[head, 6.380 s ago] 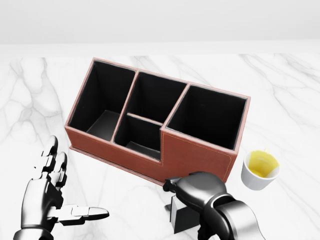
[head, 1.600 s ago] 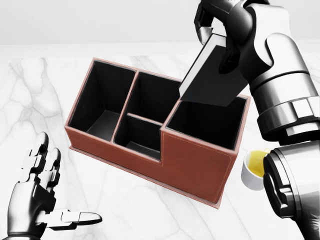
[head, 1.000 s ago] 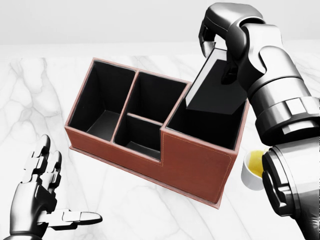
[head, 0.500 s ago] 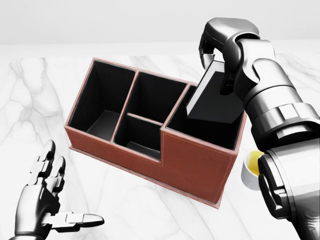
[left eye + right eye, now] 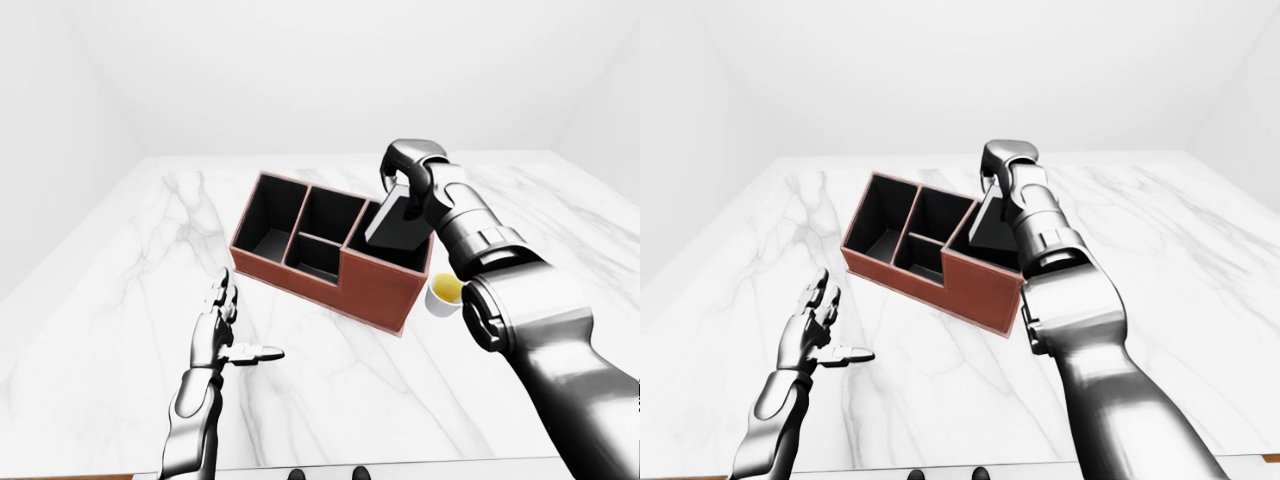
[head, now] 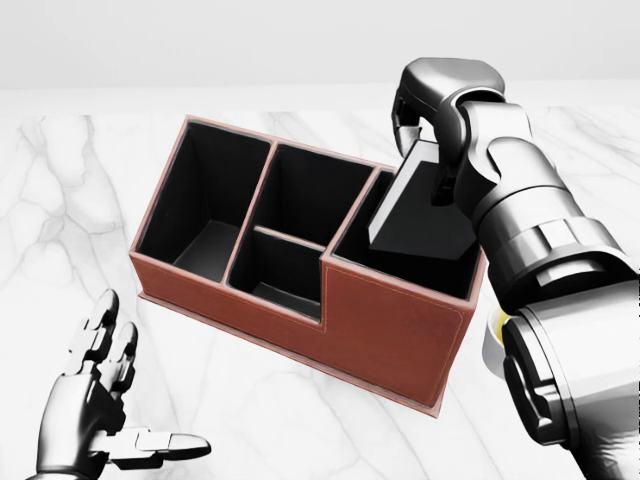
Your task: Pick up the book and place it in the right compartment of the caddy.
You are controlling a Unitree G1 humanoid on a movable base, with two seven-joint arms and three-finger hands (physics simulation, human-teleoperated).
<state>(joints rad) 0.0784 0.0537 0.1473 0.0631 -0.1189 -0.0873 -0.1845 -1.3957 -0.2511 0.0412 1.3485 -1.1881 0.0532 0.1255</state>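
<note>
Right hand [image 6: 430, 120] grips book [image 6: 420, 215] — tilted inside caddy's [image 6: 390, 320] right compartment.

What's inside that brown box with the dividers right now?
In the caddy, a black book, tilted and held by the right hand, dips into the right compartment. The other compartments look empty. The book hides that compartment's floor.

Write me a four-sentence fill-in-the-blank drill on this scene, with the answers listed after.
1. The right hand holds a black ____.
2. The book is tilted over the caddy's ____ compartment in the head view.
3. The left hand has its fingers ____ and holds nothing.
4. The caddy stands on a white ____ table.

Missing words: book; right; open; marble
</note>
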